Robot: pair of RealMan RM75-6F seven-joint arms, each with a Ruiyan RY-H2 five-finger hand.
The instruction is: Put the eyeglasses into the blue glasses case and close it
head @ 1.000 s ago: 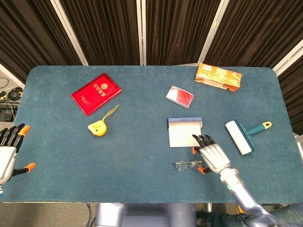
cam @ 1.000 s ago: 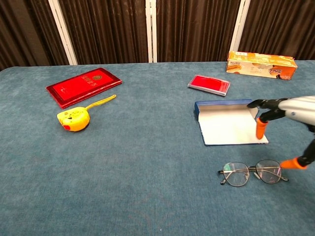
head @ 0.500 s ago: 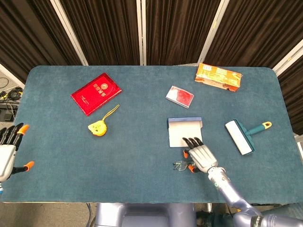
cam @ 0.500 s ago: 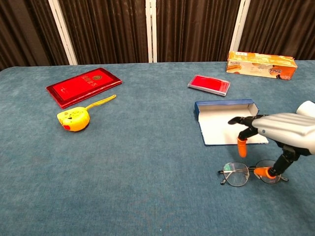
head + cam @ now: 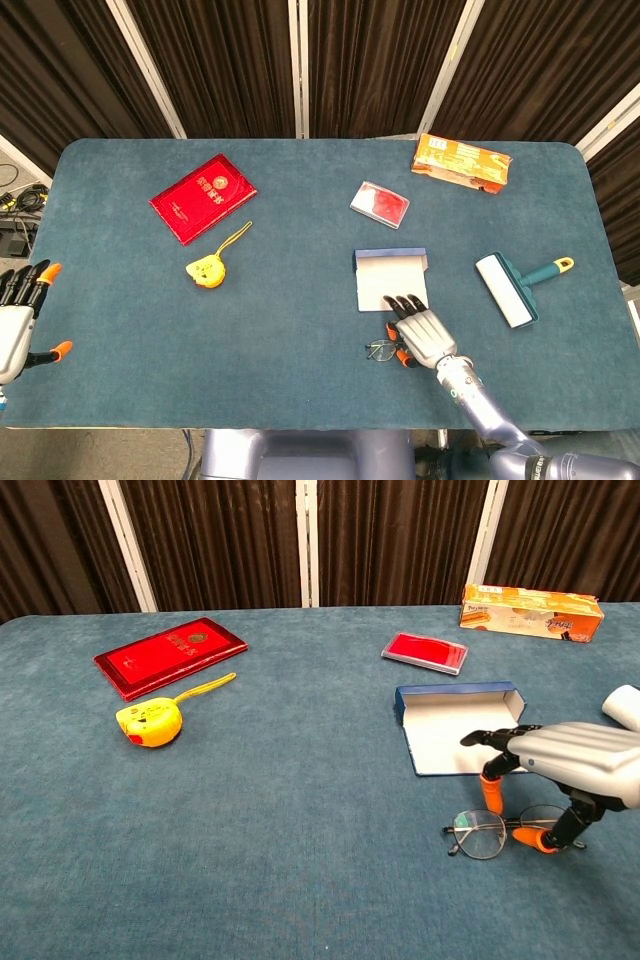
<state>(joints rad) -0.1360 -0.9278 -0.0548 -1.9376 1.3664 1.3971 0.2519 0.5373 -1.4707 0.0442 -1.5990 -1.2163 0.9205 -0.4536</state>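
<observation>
1. A blue-carpeted worktop seen from above and from chest height, with dark curtains behind it.
2. The eyeglasses, thin wire frame with round lenses, lie flat on the worktop near its front edge, right of centre.
3. The blue glasses case lies open just behind the eyeglasses, its pale inside facing up and its blue wall on the far side.
4. The right hand hangs palm down over the right part of the eyeglasses, fingers spread and curved downward. One orange fingertip reaches down by the bridge of the frame; whether it touches is unclear. The hand grips nothing.
5. The left hand shows only at the far left edge of the overhead view, fingers apart, holding nothing, well away from the eyeglasses.
6. Other things on the worktop: a red booklet and a yellow tape measure on the left, a small red packet behind the case, an orange box at the far right back, and a lint roller with a teal handle to the right.
</observation>
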